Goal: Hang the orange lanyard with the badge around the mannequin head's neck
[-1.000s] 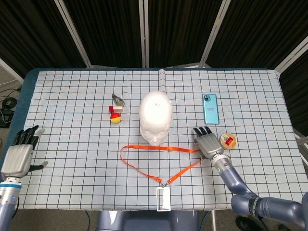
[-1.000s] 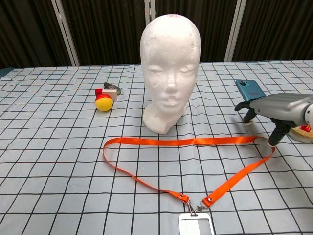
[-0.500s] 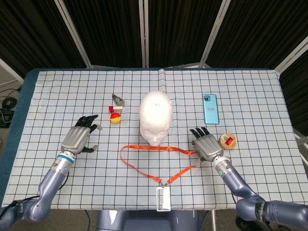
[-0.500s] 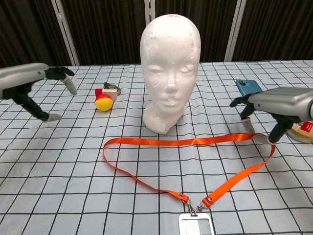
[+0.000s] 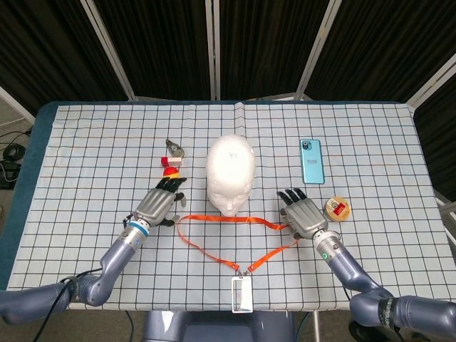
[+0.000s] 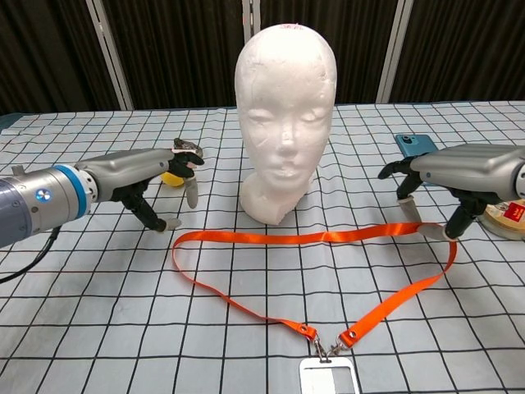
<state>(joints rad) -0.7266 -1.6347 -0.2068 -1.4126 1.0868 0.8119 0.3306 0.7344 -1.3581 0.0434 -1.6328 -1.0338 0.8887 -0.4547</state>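
Note:
The white foam mannequin head (image 5: 230,173) stands upright mid-table, facing me (image 6: 285,123). In front of it the orange lanyard (image 5: 235,220) lies flat in a loop (image 6: 303,238), with its clear badge (image 5: 242,293) at the near table edge (image 6: 328,376). My left hand (image 5: 158,205) hovers just left of the loop's left bend, fingers spread and holding nothing (image 6: 152,176). My right hand (image 5: 303,214) hangs over the loop's right bend, fingers apart (image 6: 447,172). Its fingertips (image 6: 449,232) point mostly forward close to the strap, with no grip showing.
A teal phone (image 5: 311,160) lies right of the head. A round tin (image 5: 338,208) with a red label sits just beyond my right hand. A yellow-and-red toy (image 5: 171,167) and a metal clip (image 5: 174,148) lie just past my left hand. A checked cloth (image 5: 92,142) covers the table.
My left arm has swept in from the table's left edge to the lanyard's left bend. My right hand has edged slightly forward and left over the right bend.

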